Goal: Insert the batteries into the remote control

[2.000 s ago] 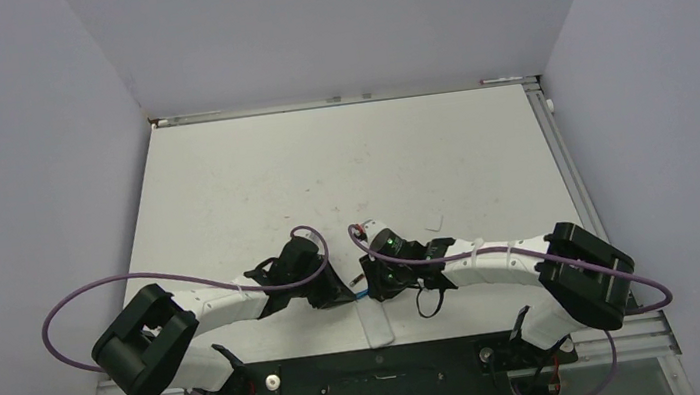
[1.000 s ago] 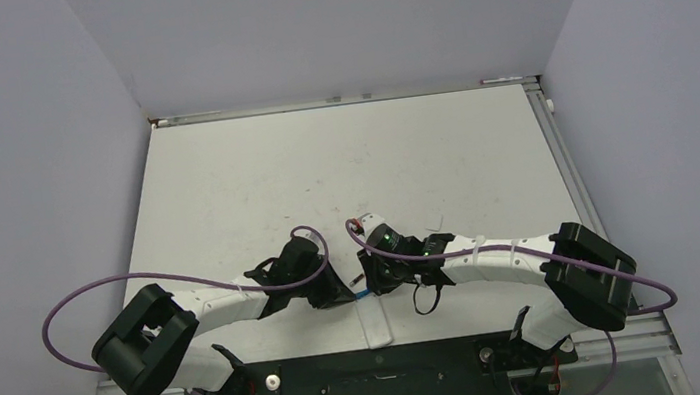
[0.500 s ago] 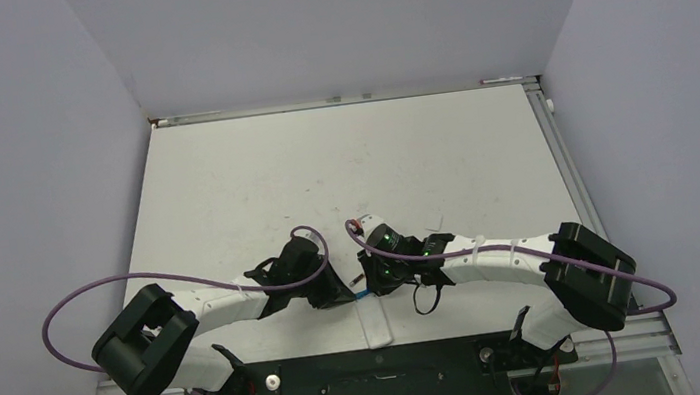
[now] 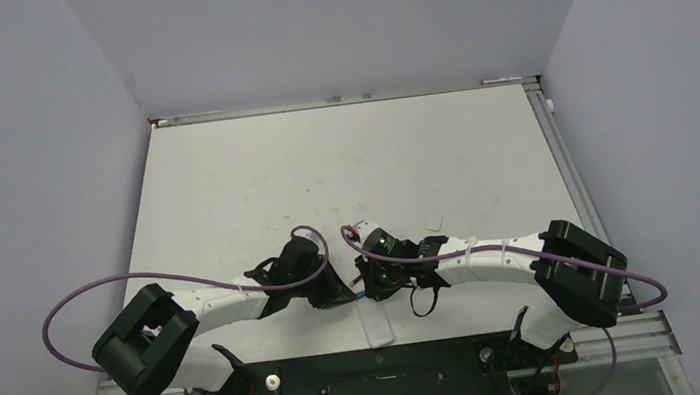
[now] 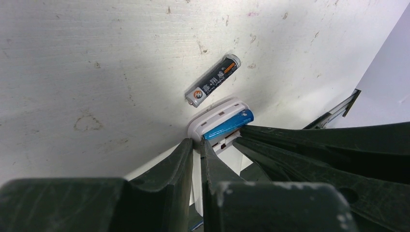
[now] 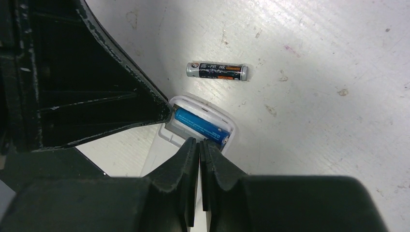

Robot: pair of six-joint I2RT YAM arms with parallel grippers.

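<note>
Now the left gripper point(image 5: 197, 146) pinches the white remote control point(image 5: 209, 116) by its edge. The blue battery point(image 5: 228, 124) sits in its slot, at the tips of the closed, empty right gripper point(image 6: 199, 143). The black battery point(image 6: 217, 71) lies just past both tips, not loaded yet.

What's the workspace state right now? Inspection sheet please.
Surface: white table, scuffed, stained.
Job's things: blue battery in remote control's open compartment; black battery loose on the table beside it.
Clutter: small pale piece beyond right wrist, unidentifiable.
Grippers: left gripper jaws almost closed at the remote's edge; right gripper jaws shut, tips at the blue battery.
Cables: purple cables looping off both arms.
Surroundings: plain grey walls.
</note>
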